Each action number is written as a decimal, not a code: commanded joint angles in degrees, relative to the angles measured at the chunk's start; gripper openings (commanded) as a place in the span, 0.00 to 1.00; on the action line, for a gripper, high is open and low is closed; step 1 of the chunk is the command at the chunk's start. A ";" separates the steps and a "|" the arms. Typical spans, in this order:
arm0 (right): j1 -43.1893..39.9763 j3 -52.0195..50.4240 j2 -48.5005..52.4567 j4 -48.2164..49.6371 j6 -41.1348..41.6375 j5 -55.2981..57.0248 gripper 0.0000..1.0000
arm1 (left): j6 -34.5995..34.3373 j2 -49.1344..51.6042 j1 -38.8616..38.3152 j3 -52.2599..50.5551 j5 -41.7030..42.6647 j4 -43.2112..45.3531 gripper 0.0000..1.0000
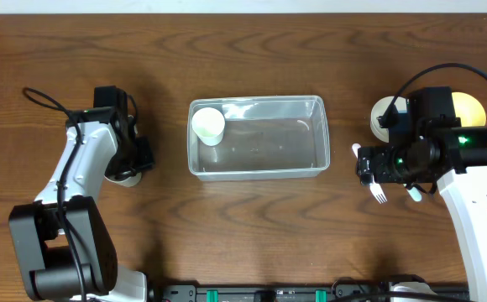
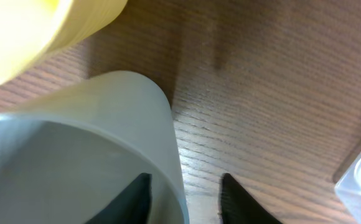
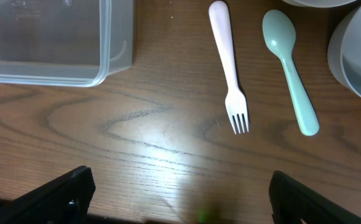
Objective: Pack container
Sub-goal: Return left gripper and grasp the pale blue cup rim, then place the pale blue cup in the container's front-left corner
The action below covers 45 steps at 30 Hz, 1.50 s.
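The clear container (image 1: 315, 138) sits mid-table with a white cup (image 1: 207, 126) standing in its left end. My left gripper (image 2: 183, 196) straddles the wall of a pale cup (image 2: 87, 143), one finger inside and one outside, with a small gap on the outer side. In the overhead view that gripper (image 1: 133, 164) is left of the container, over the cup (image 1: 128, 179). My right gripper (image 3: 180, 190) is wide open and empty above bare wood, just short of a pink fork (image 3: 229, 68) and a mint spoon (image 3: 289, 68). The container corner (image 3: 56, 43) shows at upper left.
A yellow cup or bowl (image 2: 37, 31) lies beside the pale cup. A white bowl (image 1: 386, 111) and a yellow bowl (image 1: 470, 107) stand at the far right, partly under the right arm. The fork (image 1: 379, 195) and spoon (image 1: 414, 194) lie below the right wrist.
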 commanded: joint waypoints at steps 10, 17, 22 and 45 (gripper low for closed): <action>-0.44 0.81 -0.04 -0.04 -0.72 0.35 0.91 | 0.11 0.07 0.17 -0.44 -0.70 0.00 0.06; -0.44 0.81 -0.04 -0.04 -0.74 0.37 0.91 | -0.37 -2.43 -1.33 3.87 -0.66 -5.25 0.06; -0.44 0.81 -0.04 -0.04 -0.74 0.37 0.91 | -0.31 -8.68 -8.90 14.62 -0.48 -14.40 0.06; -0.44 0.81 -0.04 -0.72 -0.72 0.35 0.89 | -1.97 1.40 -33.79 21.31 -0.61 -14.08 0.06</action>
